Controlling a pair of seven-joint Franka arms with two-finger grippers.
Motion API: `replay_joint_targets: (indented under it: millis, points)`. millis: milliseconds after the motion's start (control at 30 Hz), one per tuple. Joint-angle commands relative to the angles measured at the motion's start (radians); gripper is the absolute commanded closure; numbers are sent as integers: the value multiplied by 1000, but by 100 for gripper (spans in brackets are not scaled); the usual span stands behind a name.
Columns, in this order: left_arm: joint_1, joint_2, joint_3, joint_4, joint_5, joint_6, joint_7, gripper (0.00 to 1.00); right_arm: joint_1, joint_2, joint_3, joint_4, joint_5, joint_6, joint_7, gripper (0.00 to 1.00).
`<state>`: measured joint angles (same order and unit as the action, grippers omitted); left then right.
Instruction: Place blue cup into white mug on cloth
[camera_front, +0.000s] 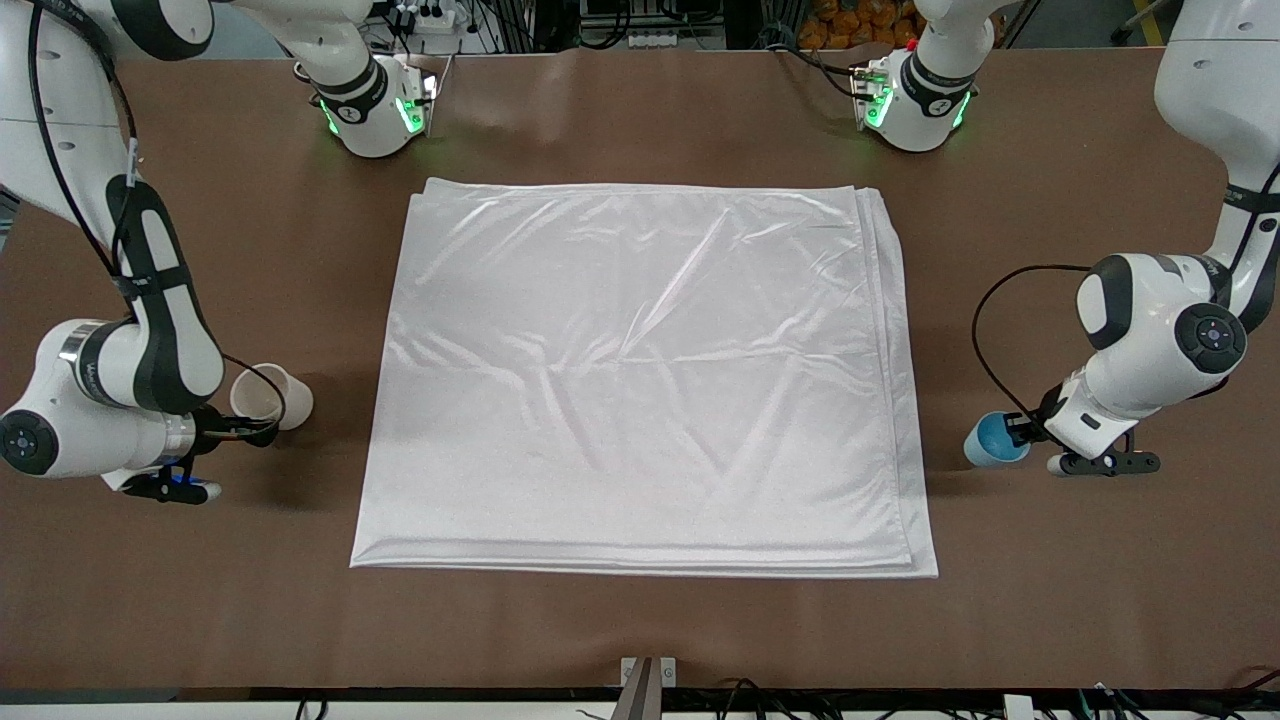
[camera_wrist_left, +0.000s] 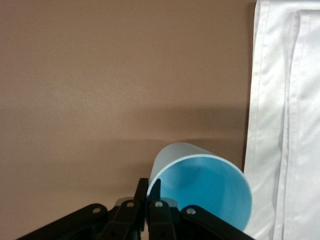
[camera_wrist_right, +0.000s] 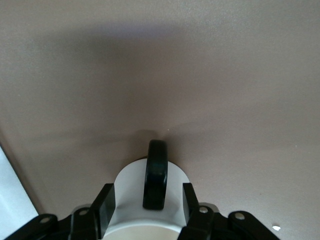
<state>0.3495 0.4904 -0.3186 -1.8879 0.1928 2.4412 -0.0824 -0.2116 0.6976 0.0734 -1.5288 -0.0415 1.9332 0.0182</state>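
The blue cup is held tipped above the brown table beside the cloth's edge, at the left arm's end. My left gripper is shut on its rim, with one finger inside the wall and the other outside. The white mug is tipped too, off the cloth at the right arm's end. My right gripper is shut on it, its fingers pressed on both sides of the body, and the dark handle is between them. The white cloth lies flat mid-table with nothing on it.
Both arm bases stand along the table edge farthest from the front camera. The cloth's folded edge runs close beside the blue cup. Bare brown table surrounds the cloth.
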Motion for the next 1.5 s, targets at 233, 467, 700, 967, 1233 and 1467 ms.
replay_joint_targets:
  millis: [233,467,700,967,1233,1467]
  points:
    - [2,-16,-4,-10,23,-7,3,100,-8,11,5,16,3,1,5,43]
    - [2,-15,-4,-10,23,-7,3,100,-8,11,5,15,3,1,2,66]
    - [0,-13,-4,-10,23,-7,4,100,-8,11,6,16,3,0,2,75]
    - [0,-15,-4,-10,23,-7,4,100,-3,2,8,19,3,-11,3,86]
    - [0,-19,-5,-8,23,-7,4,100,-2,-3,13,26,3,-32,2,90]
    - [-1,-29,-16,-5,23,-13,0,100,6,-9,14,44,5,-69,9,90]
